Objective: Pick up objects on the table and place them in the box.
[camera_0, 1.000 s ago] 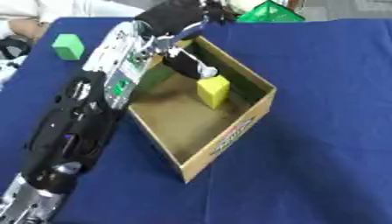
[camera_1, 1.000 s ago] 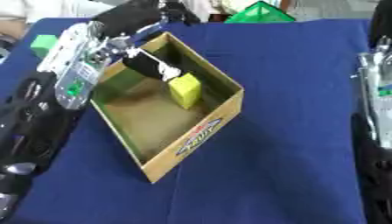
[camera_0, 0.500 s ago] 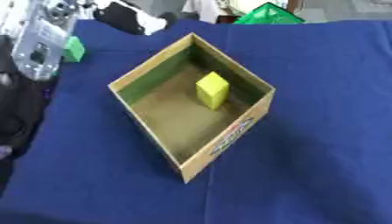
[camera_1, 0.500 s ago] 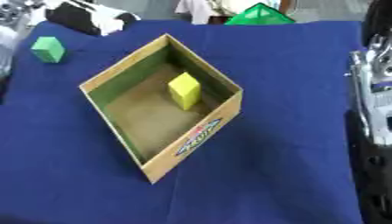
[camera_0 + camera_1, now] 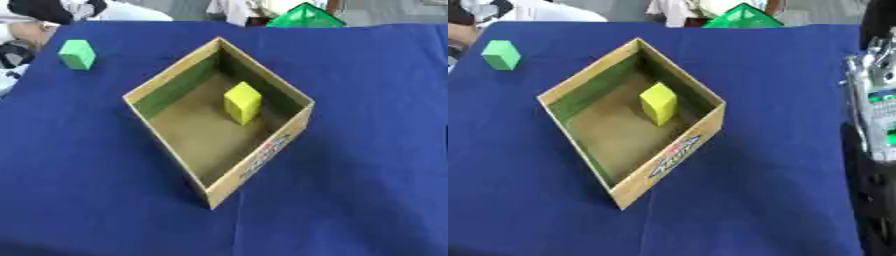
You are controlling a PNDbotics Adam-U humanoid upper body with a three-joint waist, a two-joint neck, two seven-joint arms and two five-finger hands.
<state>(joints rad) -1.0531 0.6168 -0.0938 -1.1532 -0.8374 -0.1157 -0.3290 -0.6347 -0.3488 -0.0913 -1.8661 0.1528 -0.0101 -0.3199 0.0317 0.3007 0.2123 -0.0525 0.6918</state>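
An open cardboard box (image 5: 262, 150) stands askew in the middle of the blue cloth. A yellow block (image 5: 242, 102) stands inside it a little right of the centre. A green cube (image 5: 77, 54) lies on the cloth at the far left, outside the box. A green pyramid (image 5: 304, 17) sits at the far edge. My left hand (image 5: 51, 8) shows only as a dark blurred shape in the top left corner, beyond the green cube. Of my right arm the forearm (image 5: 875, 112) and part of the hand show, along the right edge.
The blue cloth (image 5: 367, 190) covers the whole table. A dark rounded part (image 5: 12, 53) sits at the left edge beside the green cube. People's pale clothing shows beyond the far edge.
My left arm, which reached over the box a second ago, has pulled back up and left to the far corner. The yellow block stays in the box. The view has shifted a little.
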